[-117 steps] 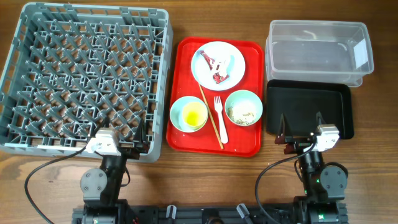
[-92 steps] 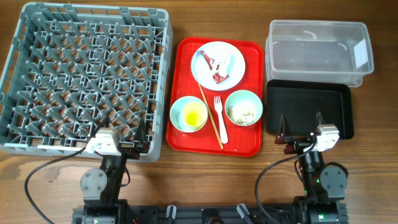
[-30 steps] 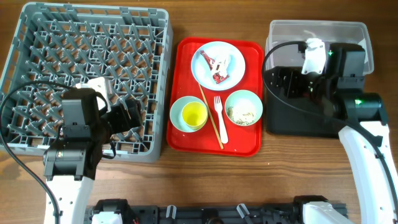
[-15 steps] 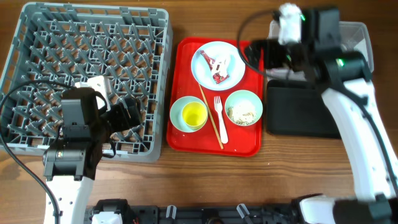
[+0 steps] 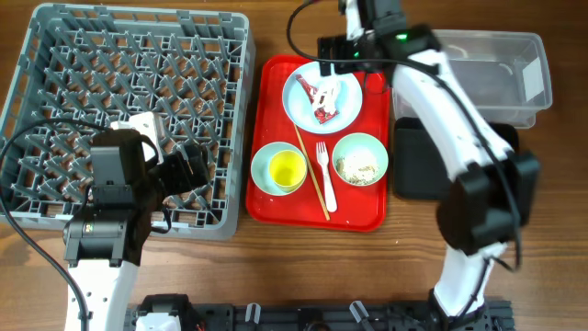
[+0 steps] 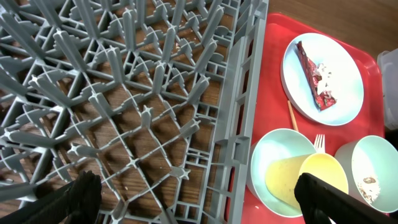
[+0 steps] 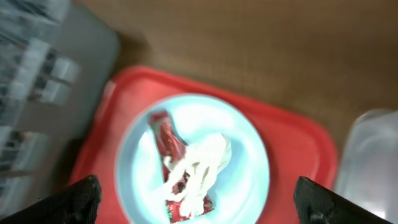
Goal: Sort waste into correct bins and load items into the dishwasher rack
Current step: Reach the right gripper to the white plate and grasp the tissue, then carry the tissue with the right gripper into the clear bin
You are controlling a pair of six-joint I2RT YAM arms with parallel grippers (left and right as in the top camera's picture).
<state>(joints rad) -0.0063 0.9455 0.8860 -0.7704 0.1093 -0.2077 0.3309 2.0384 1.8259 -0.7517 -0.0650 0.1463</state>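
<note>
The pale-blue plate (image 5: 347, 101) on the red tray holds red-and-white wrappers (image 5: 323, 115) and a white paper scrap (image 5: 329, 92). My right gripper (image 5: 333, 51) hovers open above the plate's far edge. In the blurred right wrist view the plate (image 7: 143, 180), wrappers (image 7: 165, 140) and scrap (image 7: 202, 165) lie between the open jaws (image 7: 199, 202). A mint bowl (image 5: 266, 179) holds the yellow cup (image 5: 286, 168). A second bowl (image 5: 360, 159) holds beige leftovers. The fork (image 5: 323, 175) and chopsticks (image 5: 310, 173) lie between the bowls. My left gripper (image 5: 188, 170) is open over the grey rack (image 5: 138, 101), near its front right corner (image 6: 199, 199).
The red tray (image 5: 276, 74) sits between the rack and the bins. The clear tub (image 5: 487, 78) stands at the back right. The black tray (image 5: 413, 170) lies in front of it, partly hidden by my right arm. The left wrist view shows the rack wall (image 6: 239, 124).
My right arm has swung left from above the bins to above the plate at the far edge of the red tray. The left arm has stayed still over the rack.
</note>
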